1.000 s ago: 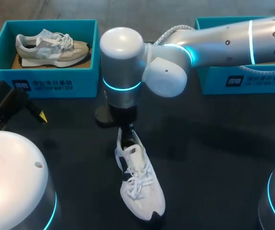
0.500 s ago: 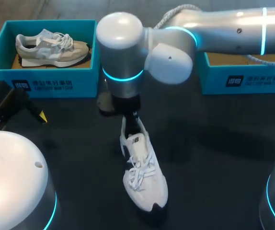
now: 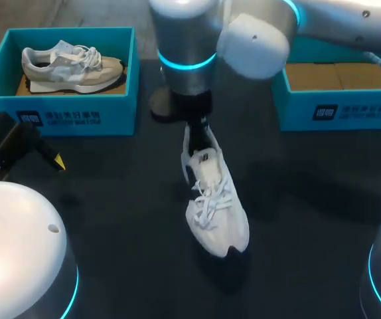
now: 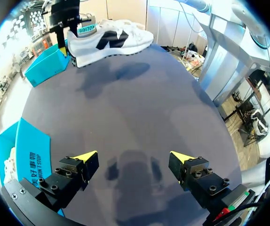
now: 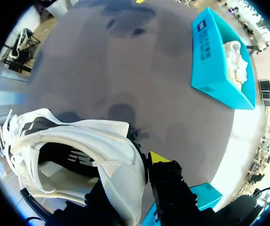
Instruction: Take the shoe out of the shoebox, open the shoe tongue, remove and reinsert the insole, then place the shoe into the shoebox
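Observation:
A white sneaker (image 3: 214, 199) with dark side marks hangs above the dark table, toe pointing toward me. My right gripper (image 3: 196, 133) is shut on its heel; the arm comes in from the upper right. In the right wrist view the heel collar of the sneaker (image 5: 78, 146) sits between the right gripper's (image 5: 135, 165) fingers, with one yellow tip showing beside it. The empty teal shoebox (image 3: 340, 109) stands at the back right. My left gripper (image 3: 18, 143) stays open near the left edge. In its own view the left gripper (image 4: 134, 157) holds nothing, and the sneaker (image 4: 109, 40) is far ahead.
A second teal shoebox (image 3: 64, 113) at the back left holds a beige sneaker (image 3: 68, 63); this box (image 5: 219, 56) also shows in the right wrist view. The shoe's shadow (image 4: 125, 73) falls on the table under it.
My right arm has carried the white sneaker to the right and farther back, toward the right shoebox. The left arm has not moved.

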### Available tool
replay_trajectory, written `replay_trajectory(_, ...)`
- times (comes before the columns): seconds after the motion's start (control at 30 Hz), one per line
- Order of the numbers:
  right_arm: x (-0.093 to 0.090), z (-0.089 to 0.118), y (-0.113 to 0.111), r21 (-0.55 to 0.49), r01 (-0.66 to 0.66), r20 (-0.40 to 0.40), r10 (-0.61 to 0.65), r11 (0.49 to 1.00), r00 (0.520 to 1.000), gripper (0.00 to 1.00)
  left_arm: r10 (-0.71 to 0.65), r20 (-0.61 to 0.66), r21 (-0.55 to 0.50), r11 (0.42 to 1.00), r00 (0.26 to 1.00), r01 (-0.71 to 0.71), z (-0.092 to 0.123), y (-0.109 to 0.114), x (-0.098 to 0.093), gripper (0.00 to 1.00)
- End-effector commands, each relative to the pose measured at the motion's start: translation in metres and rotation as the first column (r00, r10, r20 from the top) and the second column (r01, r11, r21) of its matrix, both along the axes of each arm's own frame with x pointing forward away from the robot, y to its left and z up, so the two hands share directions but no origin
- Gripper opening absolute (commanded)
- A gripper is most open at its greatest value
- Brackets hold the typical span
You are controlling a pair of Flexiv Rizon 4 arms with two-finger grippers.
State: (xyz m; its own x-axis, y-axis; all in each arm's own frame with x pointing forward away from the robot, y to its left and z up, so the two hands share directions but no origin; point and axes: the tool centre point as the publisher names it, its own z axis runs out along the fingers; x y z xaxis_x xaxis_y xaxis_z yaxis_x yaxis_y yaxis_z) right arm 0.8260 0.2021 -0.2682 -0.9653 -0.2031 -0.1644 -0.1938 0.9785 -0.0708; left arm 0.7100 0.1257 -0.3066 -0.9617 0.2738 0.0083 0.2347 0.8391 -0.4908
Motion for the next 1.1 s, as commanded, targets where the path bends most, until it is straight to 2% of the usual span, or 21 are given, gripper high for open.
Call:
replay_trajectory(0.03,-0.004,0.010,-0.011,0.017,-0.006,0.003,0.005,1.000,1.000,0.00,0.000,0.001,0.002,1.000,1.000,0.000,0.000,0.000,-0.001,1.00)
replay_trajectory(0.43,-0.004,0.010,-0.011,0.017,-0.006,0.003,0.005,1.000,1.000,0.00,0.000,0.001,0.002,1.000,1.000,0.000,0.000,0.000,-0.001,1.00)
replay_trajectory(0.53,-0.004,0.014,-0.017,-0.009,0.016,0.015,-0.016,1.000,1.000,0.00,0.000,0.001,0.002,1.000,1.000,0.000,0.000,0.000,-0.001,1.00)
replay_trajectory(0.77,0.024,0.030,-0.051,-0.081,-0.004,0.038,0.007,0.997,0.999,0.00,0.000,0.001,0.002,1.000,1.000,0.000,0.000,0.000,-0.001,1.00)
replay_trajectory(1.1,0.053,0.044,-0.083,-0.079,-0.095,0.020,0.096,0.992,0.995,0.00,0.000,0.001,0.002,1.000,1.000,0.000,0.000,0.000,-0.001,1.00)
